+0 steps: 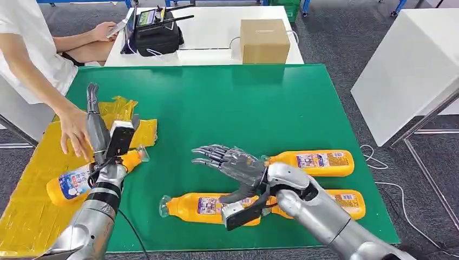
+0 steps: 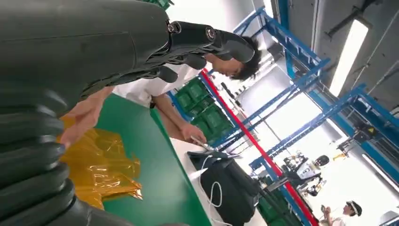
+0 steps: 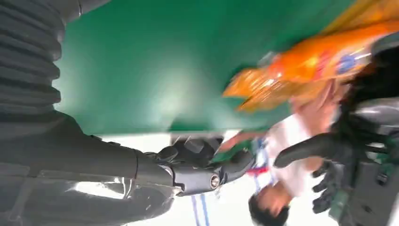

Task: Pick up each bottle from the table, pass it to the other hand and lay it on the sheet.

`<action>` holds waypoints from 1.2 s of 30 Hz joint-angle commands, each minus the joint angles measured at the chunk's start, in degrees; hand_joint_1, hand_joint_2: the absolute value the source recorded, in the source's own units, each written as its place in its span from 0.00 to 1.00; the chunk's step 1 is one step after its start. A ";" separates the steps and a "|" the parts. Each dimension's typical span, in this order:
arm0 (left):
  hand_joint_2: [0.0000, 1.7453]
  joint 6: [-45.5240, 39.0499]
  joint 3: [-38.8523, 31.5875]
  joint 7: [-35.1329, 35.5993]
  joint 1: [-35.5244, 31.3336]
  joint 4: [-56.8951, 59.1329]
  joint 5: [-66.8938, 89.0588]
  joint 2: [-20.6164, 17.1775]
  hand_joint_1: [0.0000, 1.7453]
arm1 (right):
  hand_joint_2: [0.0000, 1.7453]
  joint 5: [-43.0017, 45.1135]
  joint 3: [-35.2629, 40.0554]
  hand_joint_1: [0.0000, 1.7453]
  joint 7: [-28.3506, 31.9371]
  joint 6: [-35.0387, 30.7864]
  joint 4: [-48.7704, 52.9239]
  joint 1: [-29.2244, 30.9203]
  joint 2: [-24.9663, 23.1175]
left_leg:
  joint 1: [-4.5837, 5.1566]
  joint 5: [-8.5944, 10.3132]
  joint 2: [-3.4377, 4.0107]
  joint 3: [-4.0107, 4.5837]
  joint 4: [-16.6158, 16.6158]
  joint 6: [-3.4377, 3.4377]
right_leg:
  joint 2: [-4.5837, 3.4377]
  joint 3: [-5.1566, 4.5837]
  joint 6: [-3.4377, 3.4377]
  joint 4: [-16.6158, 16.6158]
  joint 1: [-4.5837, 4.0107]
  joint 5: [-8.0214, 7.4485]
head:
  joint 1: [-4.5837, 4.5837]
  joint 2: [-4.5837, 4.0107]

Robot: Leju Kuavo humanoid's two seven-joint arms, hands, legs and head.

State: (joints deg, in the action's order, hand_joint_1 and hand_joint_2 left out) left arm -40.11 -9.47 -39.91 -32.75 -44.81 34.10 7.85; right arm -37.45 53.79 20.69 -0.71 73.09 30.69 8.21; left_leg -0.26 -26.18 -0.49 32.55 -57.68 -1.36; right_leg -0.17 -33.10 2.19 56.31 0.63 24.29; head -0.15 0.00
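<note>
1. One orange bottle (image 1: 81, 181) lies on its side on the yellow sheet (image 1: 30, 211) at the left of the green table (image 1: 243, 103), its cap end pointing toward the table's middle and just past the sheet's edge. My left wrist crosses in front of it, so part of its body is hidden from my head view.
2. Three more orange bottles lie on their sides on the green surface at the right: the front-left bottle (image 1: 197, 207) just below my right hand, the far bottle (image 1: 316, 162) beyond my right forearm, and the front-right bottle (image 1: 346, 201) partly hidden behind that forearm.
3. My left hand (image 1: 94, 122) stands above the sheet with its fingers stretched straight and pointing away from me; it holds nothing. In the left wrist view the dark fingers (image 2: 207, 40) reach out into open air.
4. My right hand (image 1: 230, 162) hovers over the green surface between the sheet and the far bottle, fingers spread and reaching toward my left side, the thumb hanging down toward the front-left bottle. It holds nothing.
5. The right wrist view is blurred; it shows the green table and an orange smear whose shape I cannot tell.
6. A person in a white shirt (image 1: 27, 49) sits at the table's left edge, one hand (image 1: 76, 135) resting on the sheet just beside my left hand, the other holding a phone (image 1: 120, 24).
7. Behind the green table a white table (image 1: 211, 32) carries a black bag (image 1: 157, 35) and a cardboard box (image 1: 263, 40).
</note>
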 commanded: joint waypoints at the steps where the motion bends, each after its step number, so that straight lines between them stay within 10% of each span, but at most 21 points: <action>1: 1.00 0.11 -5.86 0.42 0.38 2.66 -1.68 -1.19 0.00 | 1.00 -12.21 7.93 0.00 -8.14 -12.49 -9.53 -5.99 -8.60 | -0.10 -0.08 0.17 -0.43 0.21 0.08 | -0.13 0.39 -0.09 -0.23 -0.11 0.02 | 0.00 0.00; 18: 1.00 0.11 -8.13 -0.05 -0.89 4.29 -3.05 -1.23 0.00 | 1.00 -12.91 10.19 0.00 -8.78 -9.88 -17.07 -4.31 -10.63 | -0.06 -0.08 0.07 -0.25 0.08 0.06 | -0.03 0.26 -0.09 -0.09 -0.06 0.06 | 0.00 0.00; 36: 1.00 0.12 -9.52 -0.09 0.72 4.75 -5.26 -1.96 0.00 | 1.00 -16.52 7.40 0.00 -14.93 -7.99 -16.70 -1.49 -1.71 | -0.03 -0.11 0.03 -0.27 0.04 0.05 | 0.02 0.30 -0.08 -0.08 -0.04 0.09 | 0.00 0.00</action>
State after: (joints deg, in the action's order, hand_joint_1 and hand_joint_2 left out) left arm -40.13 -17.64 -39.93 -30.47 -43.12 29.14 6.23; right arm -53.90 60.91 5.97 -9.27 58.14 27.30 3.74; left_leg -0.24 -26.18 -0.51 32.57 -57.69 -1.36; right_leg -0.16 -33.10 2.18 56.29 0.65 24.29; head -0.15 0.00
